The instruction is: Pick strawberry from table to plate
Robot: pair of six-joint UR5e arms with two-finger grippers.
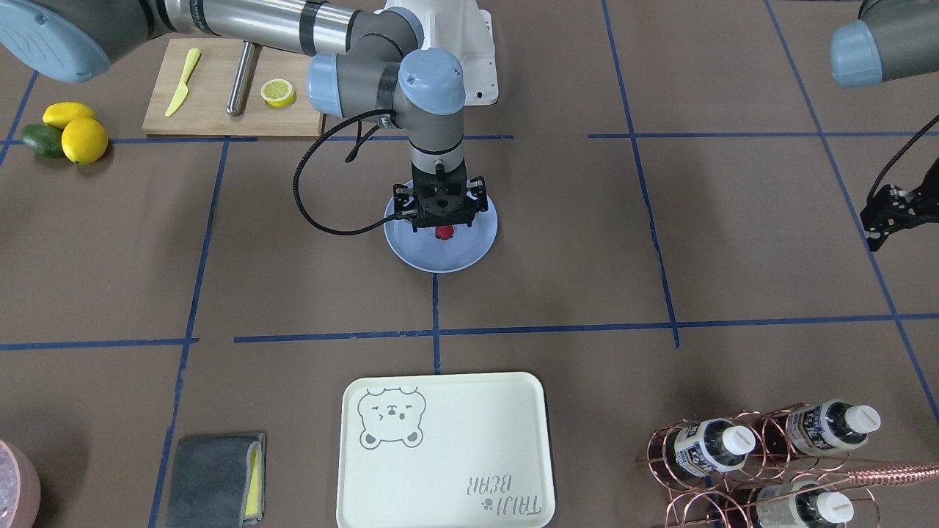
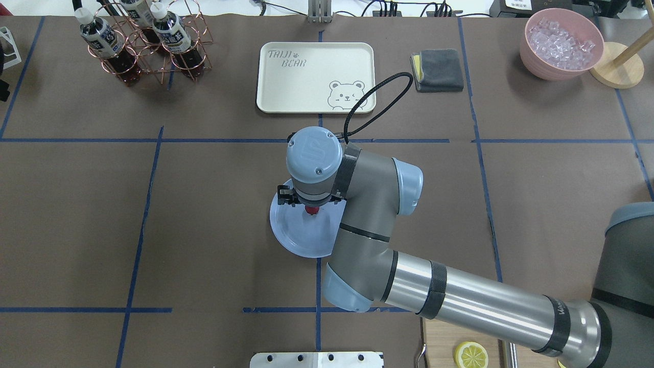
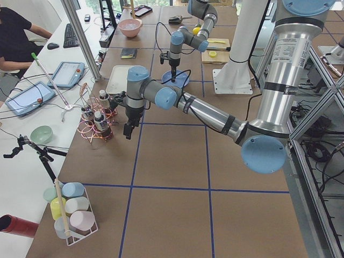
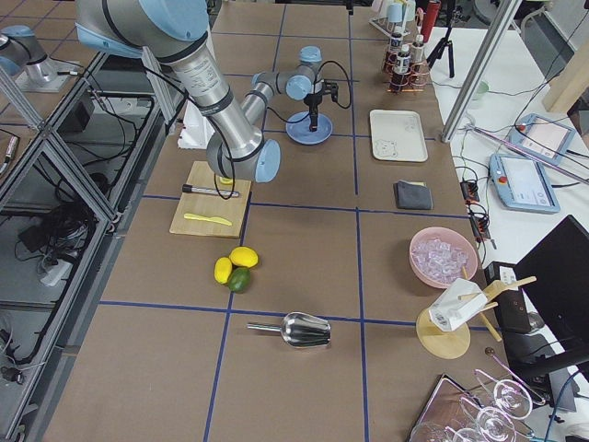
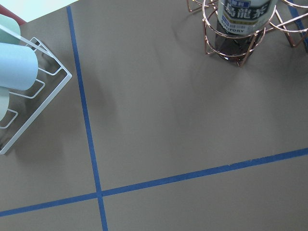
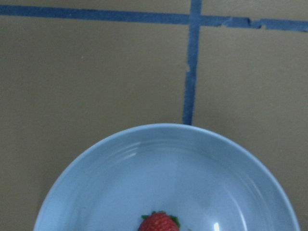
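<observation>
The strawberry [image 1: 443,233] is small and red with a green cap and sits on the light-blue plate [image 1: 440,261] near the middle of the table [image 1: 557,242]. My right gripper [image 1: 442,224] points straight down over it, jaws spread wider than the berry, so it looks open. The right wrist view shows the strawberry [image 6: 158,223] at its bottom edge, resting inside the plate [image 6: 144,159], with no fingers in the picture. My left gripper [image 1: 880,224] hangs far off at the table's side near the bottle rack; it is open.
A cream bear tray [image 1: 440,455] lies beyond the plate, flanked by a grey cloth [image 1: 213,477] and a copper bottle rack [image 1: 763,455]. A cutting board [image 1: 220,103] with a half lemon, two lemons and an avocado [image 1: 42,139] sit near the robot's right.
</observation>
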